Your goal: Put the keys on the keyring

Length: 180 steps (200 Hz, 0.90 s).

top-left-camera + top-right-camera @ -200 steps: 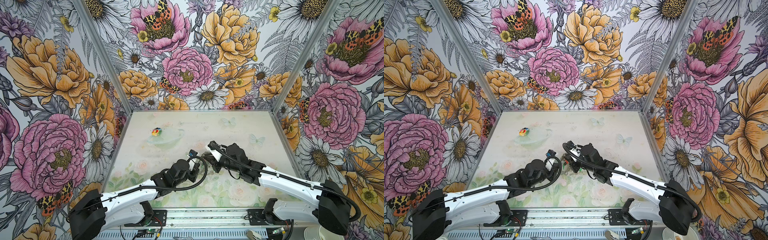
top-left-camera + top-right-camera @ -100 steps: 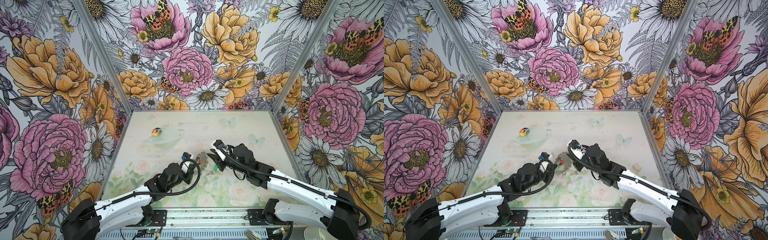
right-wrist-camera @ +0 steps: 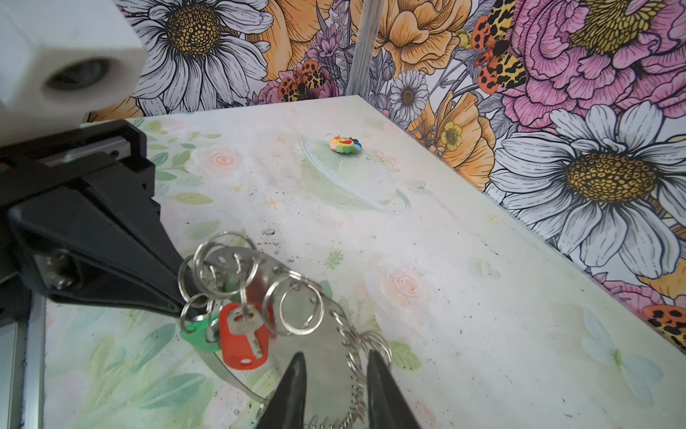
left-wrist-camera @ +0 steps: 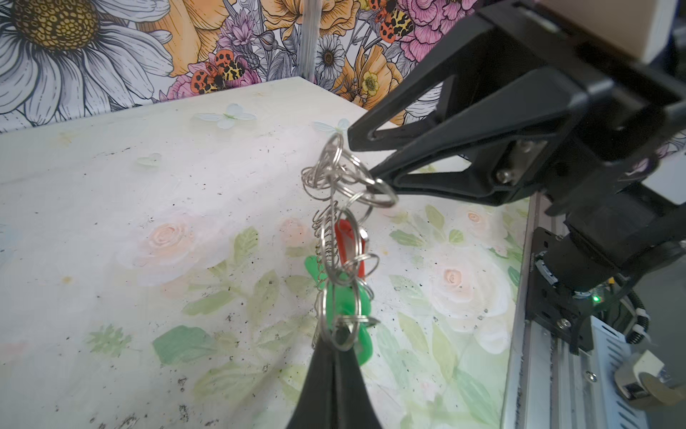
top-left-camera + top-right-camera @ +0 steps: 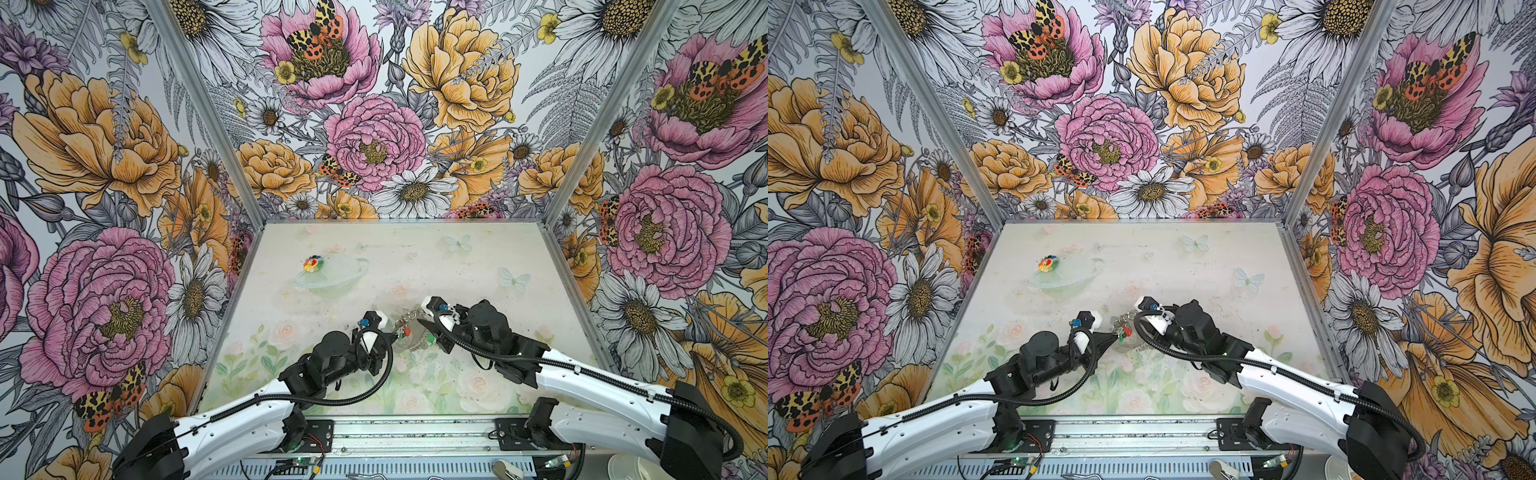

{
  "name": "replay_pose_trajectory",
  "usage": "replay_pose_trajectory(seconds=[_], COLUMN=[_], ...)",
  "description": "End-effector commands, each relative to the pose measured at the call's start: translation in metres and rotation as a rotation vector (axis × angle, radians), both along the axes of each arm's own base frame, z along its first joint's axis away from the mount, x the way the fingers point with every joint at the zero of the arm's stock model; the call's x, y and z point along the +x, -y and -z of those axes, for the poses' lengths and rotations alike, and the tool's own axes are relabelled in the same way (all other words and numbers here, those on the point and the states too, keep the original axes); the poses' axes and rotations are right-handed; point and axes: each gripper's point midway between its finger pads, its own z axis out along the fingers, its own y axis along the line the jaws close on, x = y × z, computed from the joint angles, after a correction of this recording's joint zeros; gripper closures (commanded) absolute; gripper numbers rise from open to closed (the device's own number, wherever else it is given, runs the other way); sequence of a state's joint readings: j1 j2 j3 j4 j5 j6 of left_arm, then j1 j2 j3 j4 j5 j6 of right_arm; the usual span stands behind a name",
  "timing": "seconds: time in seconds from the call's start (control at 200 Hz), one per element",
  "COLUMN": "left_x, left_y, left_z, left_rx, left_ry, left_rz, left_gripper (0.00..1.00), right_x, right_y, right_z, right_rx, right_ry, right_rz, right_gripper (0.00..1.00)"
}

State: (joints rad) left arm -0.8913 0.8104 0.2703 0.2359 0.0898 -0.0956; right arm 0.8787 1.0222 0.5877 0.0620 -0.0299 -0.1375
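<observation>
Between your left gripper (image 4: 334, 353) and right gripper (image 3: 335, 356), the keyring (image 3: 326, 330) spans jaws to jaws along its long axis. Left jaws are pressed together on one end of its rim, where a red-headed key (image 3: 241, 338) and a green-headed key (image 3: 198, 334) dangle. Right jaws stand spread astride the opposite fringe, away from both keys.

You have nothing to read here. No text, label, brand, number or sign can be made out in any view. The keys (image 3: 241, 336) and the keyring (image 3: 321, 347) show no lettering that you could make out.
</observation>
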Motion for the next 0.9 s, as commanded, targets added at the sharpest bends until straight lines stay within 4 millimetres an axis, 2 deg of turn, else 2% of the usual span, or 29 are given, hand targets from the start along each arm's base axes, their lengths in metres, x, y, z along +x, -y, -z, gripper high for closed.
replay_pose_trajectory(seconds=[0.0,0.18,0.315,0.47,0.896], left_x=[-0.007,-0.006,-0.007,-0.012,-0.020], left_y=[0.005,0.002,0.003,0.005,0.012], left_z=[-0.014,-0.005,-0.005,-0.004,0.001], left_rx=[-0.036,0.026,0.043,0.044,0.053], left_ry=[0.075,0.147,0.178,0.189,0.178], left_rz=[0.069,0.078,0.093,0.125,0.182], left_gripper=[1.00,1.00,1.00,1.00,1.00], right_x=[-0.002,-0.015,-0.025,-0.028,-0.025], right_y=[0.002,0.005,-0.001,-0.006,-0.009], right_z=[-0.027,-0.028,-0.018,-0.011,-0.008], right_rx=[0.046,0.046,0.027,-0.005,-0.024], right_ry=[0.102,0.102,0.071,0.051,0.050], right_rz=[-0.012,-0.065,-0.128,-0.161,-0.158], right_gripper=[0.71,0.68,0.67,0.68,0.76])
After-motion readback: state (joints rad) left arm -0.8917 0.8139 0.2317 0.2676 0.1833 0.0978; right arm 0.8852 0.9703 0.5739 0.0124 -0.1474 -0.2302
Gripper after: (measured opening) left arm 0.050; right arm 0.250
